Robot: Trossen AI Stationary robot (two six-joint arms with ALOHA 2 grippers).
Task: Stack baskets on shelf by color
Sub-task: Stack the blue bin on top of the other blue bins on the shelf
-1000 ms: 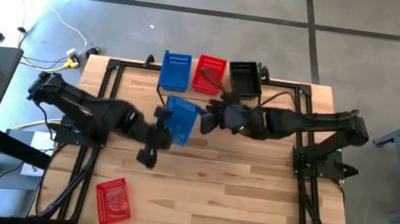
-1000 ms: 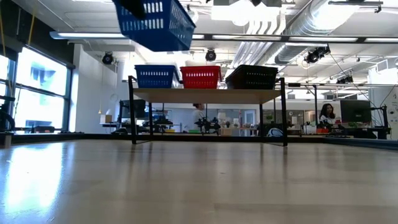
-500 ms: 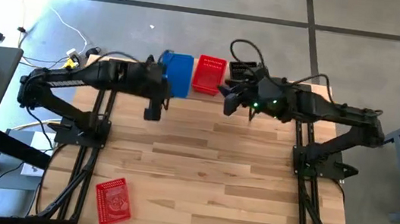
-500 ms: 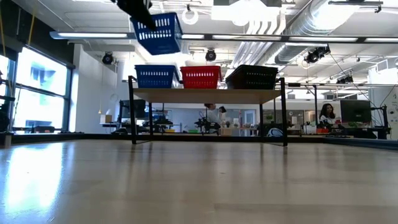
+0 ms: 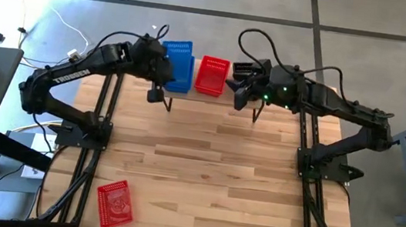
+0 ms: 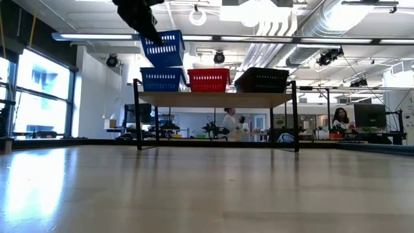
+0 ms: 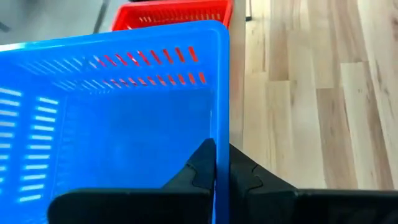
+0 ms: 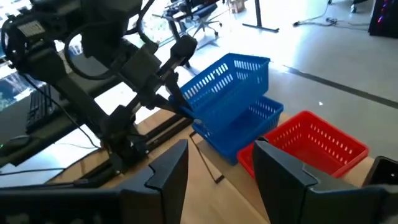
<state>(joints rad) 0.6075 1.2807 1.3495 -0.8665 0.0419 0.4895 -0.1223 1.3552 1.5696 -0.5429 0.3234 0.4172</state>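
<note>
Over the last second the left arm has carried a blue basket (image 5: 179,51) from mid-table up to the shelf (image 6: 217,99), and it now hangs tilted just above the blue basket already on the shelf (image 6: 161,79). The carried basket is therefore lined up over its own colour, and the judged next step is lowering it to nest, then release.

The left gripper (image 7: 215,167) is clamped shut on the carried basket's rim, one finger inside the wall and one outside.

To the right on the shelf stand the red basket (image 5: 211,75) and then the black basket (image 6: 262,79). The right arm has drawn back toward the shelf's right end, and the right gripper (image 8: 221,171) hovers there with fingers partly open, holding nothing.

One more red basket, the loose one (image 5: 115,203), lies on the tabletop (image 5: 241,180) near the front left corner, well apart from the shelf and not yet stacked
</note>
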